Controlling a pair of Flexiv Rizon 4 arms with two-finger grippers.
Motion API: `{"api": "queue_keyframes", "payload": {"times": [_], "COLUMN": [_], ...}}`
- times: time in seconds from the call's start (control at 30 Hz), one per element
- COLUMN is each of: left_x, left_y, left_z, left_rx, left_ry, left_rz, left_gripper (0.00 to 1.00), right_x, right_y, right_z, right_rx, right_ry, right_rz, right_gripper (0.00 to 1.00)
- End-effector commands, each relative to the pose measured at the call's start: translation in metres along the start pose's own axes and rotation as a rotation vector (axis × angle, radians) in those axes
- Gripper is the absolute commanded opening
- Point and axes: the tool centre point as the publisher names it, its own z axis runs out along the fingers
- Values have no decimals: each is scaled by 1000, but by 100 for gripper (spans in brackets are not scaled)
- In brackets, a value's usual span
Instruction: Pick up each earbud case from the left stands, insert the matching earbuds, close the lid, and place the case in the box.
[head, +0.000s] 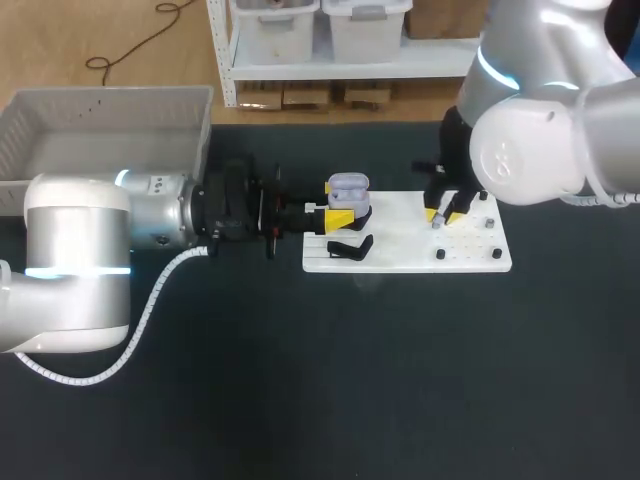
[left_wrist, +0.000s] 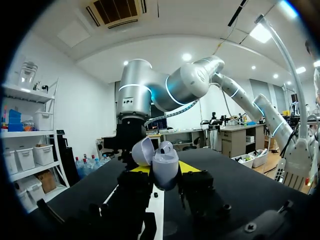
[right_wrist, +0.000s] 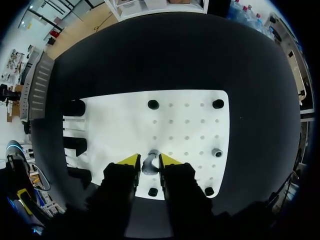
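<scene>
A pale lavender earbud case (head: 348, 187) with its lid open sits between the yellow tips of my left gripper (head: 340, 215), above the left end of the white board (head: 400, 255). In the left wrist view the case (left_wrist: 165, 167) stands upright in my left gripper (left_wrist: 165, 173), lid (left_wrist: 142, 150) tipped back, with a rounded earbud (left_wrist: 166, 146) showing in its top. My right gripper (right_wrist: 149, 160) points down on the board (right_wrist: 185, 125), its tips open around a small grey earbud (right_wrist: 149, 163). It shows in the head view as well (head: 445, 214).
A grey peg (right_wrist: 216, 152) stands on the board beside my right gripper, among black pegs (right_wrist: 153, 104). Black stands (right_wrist: 76, 146) line the board's left end, one of them (head: 350, 247) just below the held case. A grey box (head: 110, 130) sits at the back left.
</scene>
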Motion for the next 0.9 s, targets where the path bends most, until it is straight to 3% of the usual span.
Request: {"api": "queue_keyframes", "payload": {"times": [0.03, 0.2, 0.57, 0.9], "left_x": [1, 1, 1, 1], "left_y": [-1, -1, -1, -1], "left_z": [0, 0, 0, 0], "left_rx": [-4, -4, -4, -4], "left_ry": [-1, -1, -1, -1], "left_rz": [2, 2, 2, 2], "left_gripper": [0, 0, 0, 0], "right_x": [0, 0, 6, 14], "right_y": [0, -1, -2, 0], "right_z": [0, -1, -8, -35], "right_rx": [2, 3, -8, -52], "right_ry": [1, -1, 4, 5], "right_rz": [0, 6, 14, 22], "right_gripper": [11, 0, 0, 0]}}
